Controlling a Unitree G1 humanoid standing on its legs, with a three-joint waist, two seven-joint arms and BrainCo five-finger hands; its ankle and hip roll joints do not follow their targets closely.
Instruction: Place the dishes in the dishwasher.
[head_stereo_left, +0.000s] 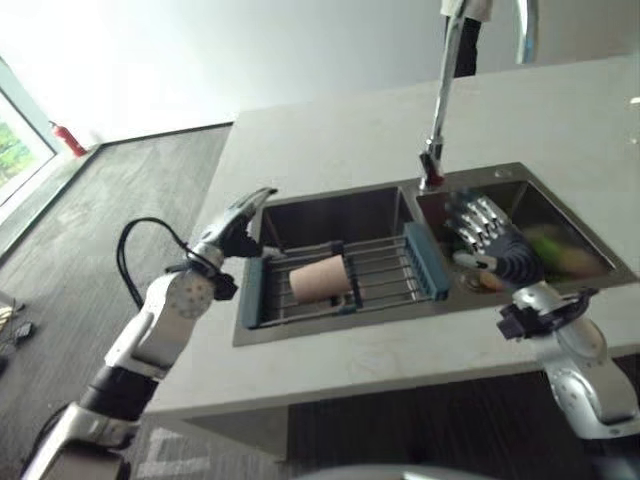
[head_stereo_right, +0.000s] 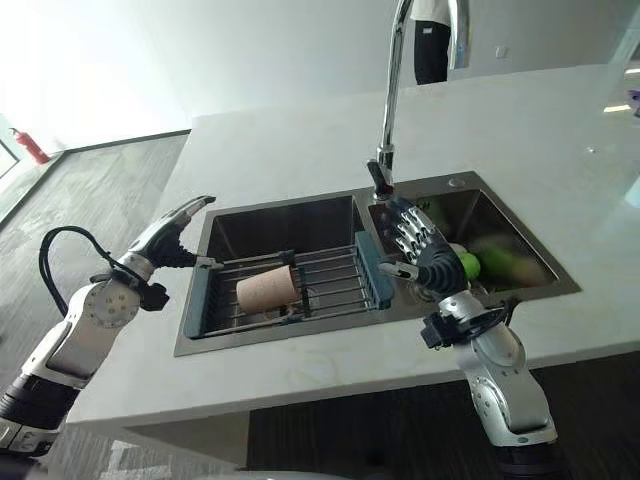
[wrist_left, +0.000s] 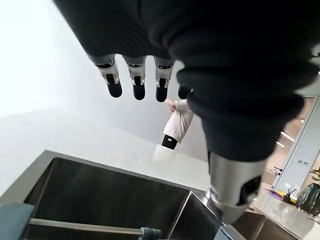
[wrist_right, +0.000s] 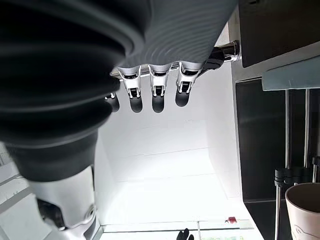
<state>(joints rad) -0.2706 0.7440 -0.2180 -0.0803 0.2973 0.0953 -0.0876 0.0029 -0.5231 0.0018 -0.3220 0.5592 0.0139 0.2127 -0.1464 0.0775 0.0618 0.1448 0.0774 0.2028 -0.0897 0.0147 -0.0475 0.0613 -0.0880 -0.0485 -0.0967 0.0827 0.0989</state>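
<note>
Both hands are empty with fingers loosely straight: the left hand (head_stereo_left: 238, 222) hovers by the sink's left rim, the right hand (head_stereo_right: 420, 248) over the right basin with green stuff in it. The beige cup (head_stereo_right: 266, 288) lies on its side on the drying rack (head_stereo_right: 330, 285) across the left basin, so I'd say nothing's loaded yet.

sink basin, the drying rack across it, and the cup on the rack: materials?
Sink: looks like brushed stainless steel, grey with a dull sheen.
Rack: thin metal wire bars, likely steel, with blue-grey end pieces that look like plastic.
Cup: matte beige, no gloss; ceramic or plastic, can't tell. It lies on its side.
</note>
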